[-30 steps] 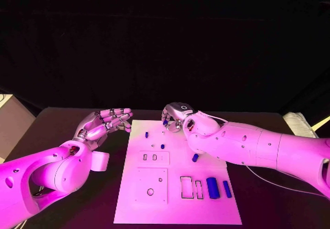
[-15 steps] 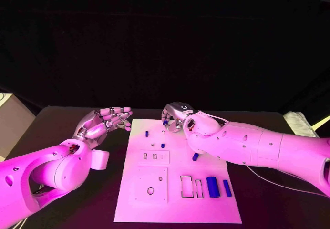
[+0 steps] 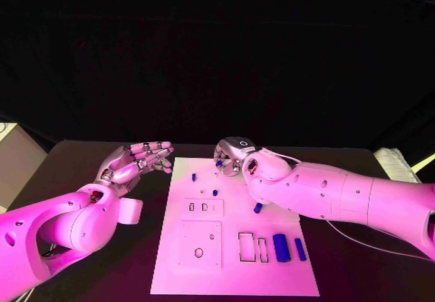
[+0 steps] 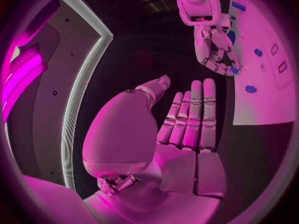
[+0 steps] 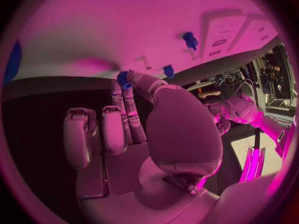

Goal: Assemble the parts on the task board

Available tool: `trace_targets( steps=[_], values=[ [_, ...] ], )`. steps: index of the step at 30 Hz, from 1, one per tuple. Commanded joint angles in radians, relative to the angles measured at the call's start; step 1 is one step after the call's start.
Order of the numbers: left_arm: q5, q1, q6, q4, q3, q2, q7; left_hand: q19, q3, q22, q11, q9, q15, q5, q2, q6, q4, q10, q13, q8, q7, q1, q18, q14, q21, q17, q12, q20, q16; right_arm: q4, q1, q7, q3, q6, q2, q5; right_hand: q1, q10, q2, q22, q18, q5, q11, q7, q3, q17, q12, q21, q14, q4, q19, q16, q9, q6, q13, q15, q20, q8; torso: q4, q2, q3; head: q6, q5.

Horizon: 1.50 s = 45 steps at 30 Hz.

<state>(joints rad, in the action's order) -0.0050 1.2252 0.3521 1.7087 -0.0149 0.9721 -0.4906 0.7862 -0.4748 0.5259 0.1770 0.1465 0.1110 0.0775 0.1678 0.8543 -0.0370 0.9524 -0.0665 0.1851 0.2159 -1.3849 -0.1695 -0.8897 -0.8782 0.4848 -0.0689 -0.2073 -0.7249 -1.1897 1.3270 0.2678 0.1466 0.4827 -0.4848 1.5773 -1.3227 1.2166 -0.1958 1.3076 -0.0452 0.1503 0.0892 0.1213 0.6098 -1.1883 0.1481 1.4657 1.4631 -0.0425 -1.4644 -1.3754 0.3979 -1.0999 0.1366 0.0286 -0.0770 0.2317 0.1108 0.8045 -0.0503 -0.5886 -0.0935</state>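
The white task board lies in the middle of the black table. My right hand hovers over its far edge and pinches a small blue part at its fingertips; the same blue part sits between thumb and finger in the right wrist view. My left hand is open with its fingers close together, just off the board's far left corner, holding nothing. Two small blue pegs stand on the board. Another blue piece lies mid-board. A thick blue cylinder and a slim one lie near the front right.
The board has small slots, a round hole and tall rectangular cut-outs. A pale box stands beyond the table's left edge, and a white object lies at its right edge.
Almost nothing has moved. My right hand has sunk very slightly toward the board with the blue part still in its fingertips.
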Motion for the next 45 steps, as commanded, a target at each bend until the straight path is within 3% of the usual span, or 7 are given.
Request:
trace_targets(
  steps=[1,8,11,16,20,39,45],
  values=[
    [-0.002,0.002,-0.017,0.001,0.001,-0.001,-0.003,-0.008,-0.001,0.001,0.000,-0.001,0.003,-0.005,-0.007,-0.007,0.005,-0.007,0.001,0.003,0.006,-0.003,-0.013,0.006,-0.005,0.001,0.002,-0.002,-0.005,-0.002,-0.002,0.006,0.001,-0.017,-0.001,0.017,0.000,0.035,0.008,0.102,0.011,0.003,-0.039,0.000,0.004,0.000,0.003,-0.001,0.037,-0.002,-0.040,-0.001,0.002,0.008,0.068,-0.001,0.003,0.004,0.0005,0.001,0.0001,0.002,-0.001],
    [-0.002,0.003,-0.017,0.001,0.001,-0.001,-0.001,-0.009,-0.002,0.002,0.000,-0.001,0.003,-0.005,-0.007,-0.007,0.006,-0.008,0.002,0.003,0.006,-0.003,-0.013,0.007,-0.006,0.001,0.002,-0.002,-0.005,0.005,-0.002,-0.012,0.001,-0.019,0.001,0.010,0.022,0.010,-0.010,0.069,0.004,0.000,-0.031,0.007,0.000,0.031,-0.013,-0.024,0.028,0.006,-0.024,0.016,0.005,0.032,0.070,-0.008,-0.002,-0.010,-0.0002,0.002,-0.0005,0.002,-0.001],
    [-0.002,0.003,-0.017,0.001,0.001,-0.001,-0.001,-0.009,-0.002,0.002,0.000,-0.001,0.003,-0.005,-0.007,-0.007,0.006,-0.008,0.002,0.003,0.006,-0.003,-0.013,0.007,-0.006,0.001,0.002,-0.002,-0.005,0.010,-0.002,-0.024,0.001,-0.025,0.002,0.004,0.067,-0.129,-0.064,-0.143,-0.041,0.000,0.004,0.030,-0.043,0.166,-0.080,-0.181,-0.014,0.029,0.076,0.101,-0.007,0.135,0.039,-0.038,-0.028,-0.071,0.0000,0.001,-0.0007,0.001,-0.002],
    [-0.002,0.003,-0.017,0.000,0.001,0.000,0.000,-0.009,-0.002,0.002,0.001,-0.001,0.003,-0.005,-0.007,-0.007,0.007,-0.010,0.002,0.003,0.007,-0.003,-0.013,0.007,-0.007,0.000,0.002,-0.002,-0.006,0.000,-0.002,-0.035,0.001,-0.025,-0.011,-0.001,-0.057,-0.264,-0.003,-0.378,-0.081,0.005,0.022,0.024,-0.359,0.315,-0.030,-0.396,-0.050,0.099,0.141,0.206,-0.006,0.198,-0.001,-0.046,-0.040,-0.119,0.0012,0.001,-0.0013,-0.001,-0.003],
    [-0.002,0.003,-0.018,-0.002,0.001,0.001,0.000,-0.009,-0.002,0.002,0.001,-0.001,0.003,-0.005,-0.007,-0.007,0.007,-0.010,0.002,0.003,0.007,-0.003,-0.013,0.007,-0.007,0.000,0.002,-0.002,-0.006,-0.037,-0.001,-0.030,0.001,-0.018,-0.046,-0.001,-0.115,-0.293,-0.004,-0.404,-0.084,0.010,0.023,0.018,-0.423,0.326,0.004,-0.429,-0.053,0.173,0.137,0.210,-0.003,0.200,-0.015,-0.049,-0.040,-0.127,0.0008,0.000,-0.0008,-0.001,-0.003],
    [-0.001,0.003,-0.021,-0.012,0.001,0.000,0.002,-0.010,-0.002,0.003,0.001,-0.001,0.004,-0.005,-0.007,-0.008,0.008,-0.012,0.002,0.003,0.007,-0.003,-0.013,0.008,-0.009,0.000,0.003,-0.003,-0.007,-0.295,0.050,0.056,-0.014,-0.057,-0.406,-0.132,-0.121,0.037,-0.052,0.021,-0.006,0.029,-0.048,0.001,-0.367,0.046,0.222,-0.086,0.033,0.285,-0.023,0.019,0.007,0.158,0.084,0.005,0.004,-0.125,-0.0273,-0.012,0.0129,0.004,-0.013],
    [-0.001,0.003,-0.026,-0.020,0.001,-0.007,0.003,-0.011,-0.003,0.004,0.001,-0.001,0.004,-0.005,-0.007,-0.008,0.009,-0.013,0.002,0.003,0.007,-0.004,-0.013,0.009,-0.010,0.000,0.003,-0.003,-0.008,-0.286,0.051,0.047,-0.014,-0.111,-0.442,-0.183,-0.116,0.103,-0.060,0.159,0.022,0.036,-0.055,0.001,-0.398,-0.125,0.888,0.024,0.061,0.322,-0.063,-0.084,0.025,0.163,0.797,0.017,0.011,-0.114,-0.0269,-0.013,0.0171,0.000,-0.015]
  ],
)
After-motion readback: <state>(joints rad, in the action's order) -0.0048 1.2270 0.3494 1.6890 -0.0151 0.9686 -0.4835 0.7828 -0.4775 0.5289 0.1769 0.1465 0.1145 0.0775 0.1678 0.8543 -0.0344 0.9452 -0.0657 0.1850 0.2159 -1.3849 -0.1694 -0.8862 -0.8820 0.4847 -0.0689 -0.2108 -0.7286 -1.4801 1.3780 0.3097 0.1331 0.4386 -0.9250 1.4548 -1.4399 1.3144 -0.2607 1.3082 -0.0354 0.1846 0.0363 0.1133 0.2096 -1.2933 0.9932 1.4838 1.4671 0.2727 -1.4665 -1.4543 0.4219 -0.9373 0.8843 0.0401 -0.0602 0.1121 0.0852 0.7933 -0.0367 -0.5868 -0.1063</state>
